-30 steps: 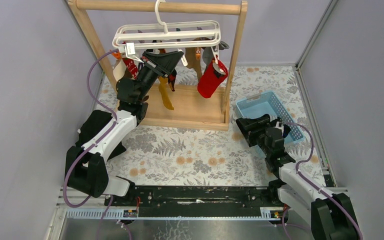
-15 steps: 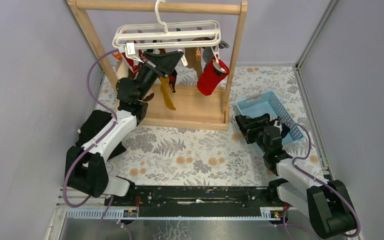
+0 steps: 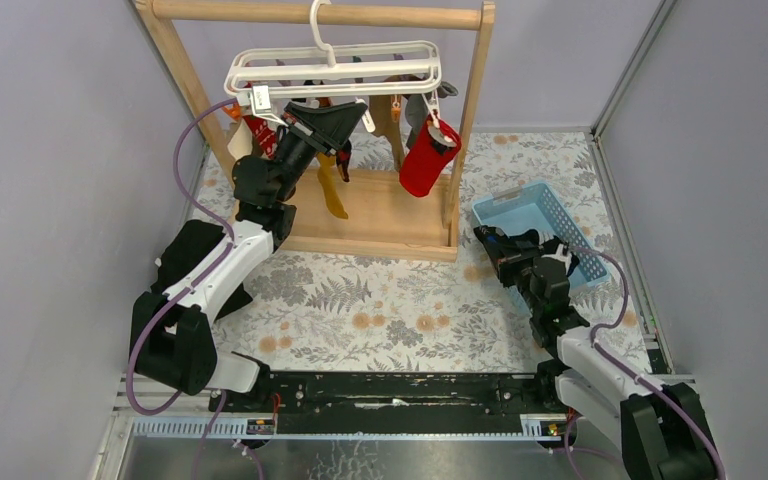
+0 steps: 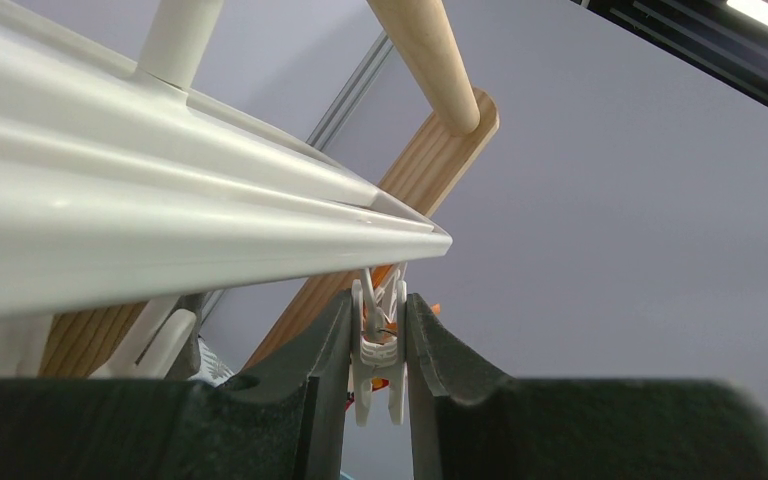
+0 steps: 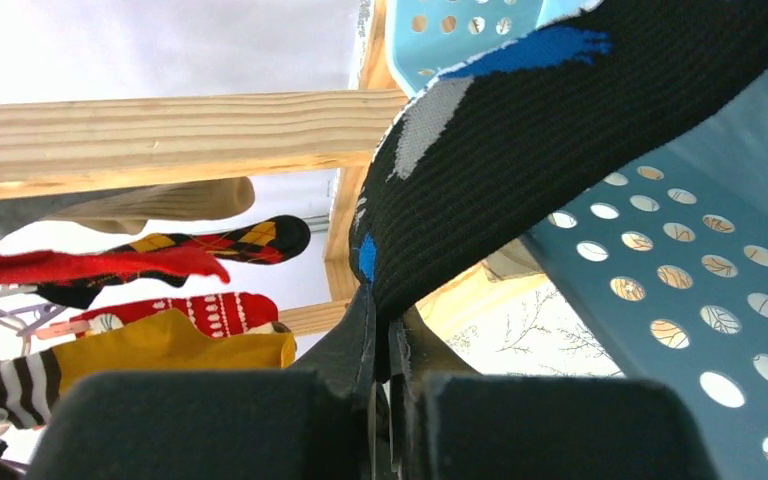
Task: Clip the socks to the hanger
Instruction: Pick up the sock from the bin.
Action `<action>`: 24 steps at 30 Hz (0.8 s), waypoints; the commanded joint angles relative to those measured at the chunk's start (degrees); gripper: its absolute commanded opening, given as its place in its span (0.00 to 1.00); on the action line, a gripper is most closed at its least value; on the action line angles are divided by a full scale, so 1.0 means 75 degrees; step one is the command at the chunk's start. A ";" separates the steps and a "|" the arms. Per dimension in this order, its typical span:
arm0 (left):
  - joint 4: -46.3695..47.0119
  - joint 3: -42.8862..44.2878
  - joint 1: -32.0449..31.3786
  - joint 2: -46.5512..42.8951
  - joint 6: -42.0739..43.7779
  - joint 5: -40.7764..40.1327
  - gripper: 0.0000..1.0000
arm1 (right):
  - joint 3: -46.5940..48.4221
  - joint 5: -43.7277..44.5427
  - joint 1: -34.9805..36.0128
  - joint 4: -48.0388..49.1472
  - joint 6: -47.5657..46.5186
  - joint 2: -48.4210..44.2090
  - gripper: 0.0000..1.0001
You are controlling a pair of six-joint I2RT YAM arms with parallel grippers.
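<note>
The white hanger [image 3: 332, 70] hangs by its hook from the wooden rail, and its bars [image 4: 160, 200] fill the left wrist view. Several socks hang below it, among them a red one [image 3: 425, 155] and a mustard yellow one [image 3: 330, 190]. My left gripper [image 3: 345, 112] is raised under the hanger. It [image 4: 378, 310] is shut on a small white clip [image 4: 378, 352], squeezing the clip's handles. My right gripper [image 3: 488, 240] is low beside the blue basket. It [image 5: 382, 320] is shut on the edge of a long black sock with blue patches [image 5: 560, 110].
The wooden rack [image 3: 380, 215] stands at the back on a flat base, with an upright post [image 3: 470, 120] near the red sock. A perforated blue basket [image 3: 520, 210] sits right of it, its wall [image 5: 680, 260] close to my right gripper. Grey walls enclose the floral table.
My right gripper has closed from wide open onto the black sock beside the basket. My left gripper has kept its hold on the clip without moving.
</note>
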 commanded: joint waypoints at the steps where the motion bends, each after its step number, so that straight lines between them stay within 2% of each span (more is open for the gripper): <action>1: 0.0289 -0.0108 -0.0084 -0.0147 0.0101 0.0445 0.00 | 0.0501 -0.0257 0.0040 -0.0531 -0.1092 -0.0560 0.00; 6: 0.0250 -0.0086 -0.0085 -0.0193 0.0140 0.0439 0.00 | 0.0969 -0.1376 0.0041 -0.1756 -0.2825 -0.1517 0.00; 8: 0.0250 -0.0078 -0.0082 -0.0197 0.0151 0.0425 0.00 | 0.1170 -0.2197 0.0043 -0.2198 -0.3676 -0.1743 0.00; 11: 0.0341 -0.0090 -0.0077 -0.0147 0.0069 0.0449 0.00 | 0.1159 -0.3276 0.0043 -0.2177 -0.4346 -0.2235 0.00; 18: 0.0443 -0.0035 -0.0085 -0.0057 -0.0236 0.0460 0.00 | 0.1138 -0.4851 0.0048 -0.0972 -0.5186 -0.3779 0.00; 20: 0.0453 -0.0026 -0.0085 -0.0051 -0.0259 0.0459 0.00 | 0.1363 -0.5457 0.0042 -0.0511 -0.5163 -0.3692 0.00; 24: 0.0521 -0.0031 -0.0085 -0.0019 -0.0375 0.0473 0.00 | 0.1555 -0.6758 0.0045 0.1769 -0.4130 -0.3044 0.00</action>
